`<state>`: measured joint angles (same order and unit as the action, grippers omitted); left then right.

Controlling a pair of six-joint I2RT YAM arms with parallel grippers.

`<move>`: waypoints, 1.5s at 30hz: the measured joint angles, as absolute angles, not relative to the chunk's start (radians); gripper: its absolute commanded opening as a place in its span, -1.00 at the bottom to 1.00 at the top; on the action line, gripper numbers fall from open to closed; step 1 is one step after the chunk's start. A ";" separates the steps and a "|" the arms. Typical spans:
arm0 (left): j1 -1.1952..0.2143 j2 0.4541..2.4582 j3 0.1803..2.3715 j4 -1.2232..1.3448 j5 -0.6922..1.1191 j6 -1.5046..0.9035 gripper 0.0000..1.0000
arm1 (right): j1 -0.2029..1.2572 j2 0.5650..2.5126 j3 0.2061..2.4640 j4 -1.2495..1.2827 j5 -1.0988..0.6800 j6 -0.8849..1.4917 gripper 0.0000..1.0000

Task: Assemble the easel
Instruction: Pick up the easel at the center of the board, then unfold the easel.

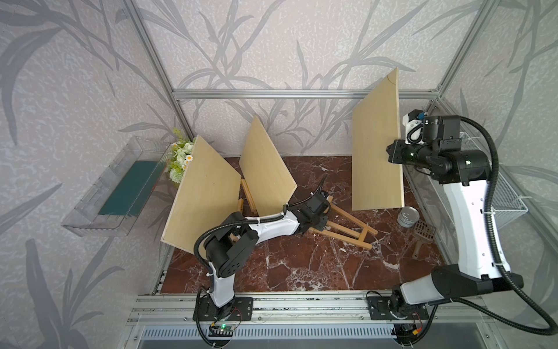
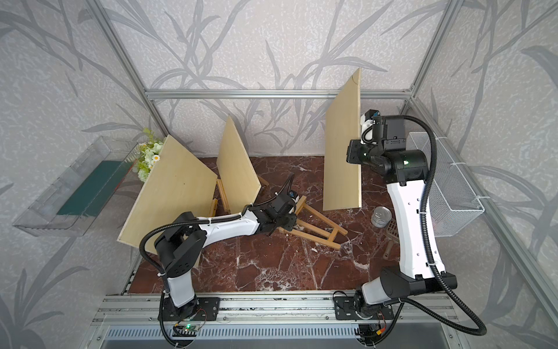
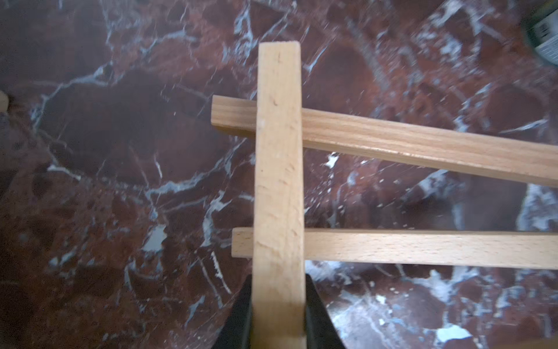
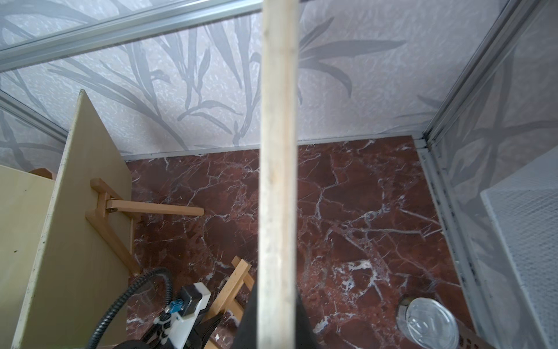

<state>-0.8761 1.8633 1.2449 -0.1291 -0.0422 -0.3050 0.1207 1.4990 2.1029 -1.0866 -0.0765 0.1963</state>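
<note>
You are pinching a slat of the easel (image 1: 354,219) with the left tool (image 3: 277,311), frame lying flat on the counter (image 1: 302,266); the right tool (image 4: 276,320) is clamping the board (image 1: 377,145) upright (by its edge). Standing the frame is likely coming next

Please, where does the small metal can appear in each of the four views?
Top view: metal can, right of centre, by the lower corner of the rightmost board.
Top view: same place.
Left wrist: blurred sliver at the picture's edge, probably it.
Right wrist: near the mesh basket, at.
Shared landmark: the wooden easel at centre.
</note>
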 measured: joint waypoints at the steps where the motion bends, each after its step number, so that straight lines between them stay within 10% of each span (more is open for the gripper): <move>1: -0.876 1.858 1.260 -0.118 -0.018 -0.303 -1.00 | 0.121 1.507 2.125 -1.095 -0.069 0.187 -1.00; 18: -0.876 1.889 1.378 -0.007 0.382 -0.234 -1.00 | 0.179 1.670 2.329 -1.156 0.022 0.033 -1.00; 45: -0.841 1.941 1.210 0.271 0.197 -0.398 -1.00 | 0.365 1.706 2.420 -1.097 0.080 -0.020 -1.00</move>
<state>-0.8413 1.9411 1.2098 0.2714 0.1970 -0.3985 0.3653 1.7061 2.4195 -1.0969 0.0799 -0.0200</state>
